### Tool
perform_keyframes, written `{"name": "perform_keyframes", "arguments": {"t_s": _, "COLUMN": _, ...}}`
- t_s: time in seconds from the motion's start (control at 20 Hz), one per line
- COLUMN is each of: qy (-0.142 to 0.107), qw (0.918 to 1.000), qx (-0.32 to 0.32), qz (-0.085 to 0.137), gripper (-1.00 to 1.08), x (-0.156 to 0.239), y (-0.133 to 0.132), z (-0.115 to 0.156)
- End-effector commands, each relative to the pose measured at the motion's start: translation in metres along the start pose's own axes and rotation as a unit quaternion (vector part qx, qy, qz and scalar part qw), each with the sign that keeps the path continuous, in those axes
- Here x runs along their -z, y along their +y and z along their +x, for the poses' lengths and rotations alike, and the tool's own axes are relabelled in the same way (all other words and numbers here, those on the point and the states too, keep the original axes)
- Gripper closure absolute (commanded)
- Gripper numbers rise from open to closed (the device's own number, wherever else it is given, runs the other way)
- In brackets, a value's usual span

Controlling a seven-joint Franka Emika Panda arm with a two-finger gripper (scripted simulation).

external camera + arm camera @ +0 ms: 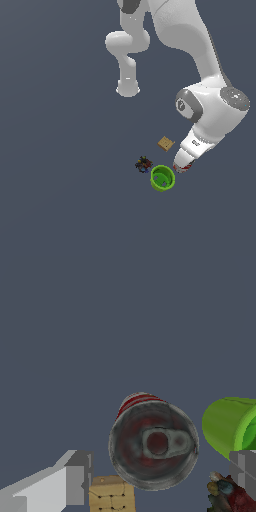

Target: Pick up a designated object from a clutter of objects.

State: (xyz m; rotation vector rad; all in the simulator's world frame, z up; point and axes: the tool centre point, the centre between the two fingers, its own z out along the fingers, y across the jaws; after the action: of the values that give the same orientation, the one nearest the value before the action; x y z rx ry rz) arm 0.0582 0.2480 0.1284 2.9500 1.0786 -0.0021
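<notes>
1. My pincer [160,481] is spread wide: one finger [75,478] stands on one side of the soup can [153,443] and the other on the far side, neither touching it.
2. The soup can stands upright between my fingers, its silver end with pull tab facing my wrist camera, red-and-white label showing at the rim.
3. In the exterior view my hand covers most of the can [182,167]; it sits just beside the green cup [162,178].
4. The tan square [165,144] lies near the can, apart from it.
5. The dark knot [143,164] lies beside the cup, on the side away from the can.
</notes>
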Motion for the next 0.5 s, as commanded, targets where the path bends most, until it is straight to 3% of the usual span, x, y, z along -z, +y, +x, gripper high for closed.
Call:
{"name": "perform_keyframes", "arguments": {"t_s": 0.0, "qy": 0.0, "qw": 1.0, "qx": 0.0, "qz": 0.0, "gripper": -0.92, "x": 0.0, "y": 0.0, "z": 0.0}}
{"name": "perform_keyframes", "arguments": {"t_s": 0.45, "qy": 0.0, "qw": 1.0, "qx": 0.002, "qz": 0.0, "gripper": -0.92, "x": -0.032, "y": -0.001, "z": 0.0}}
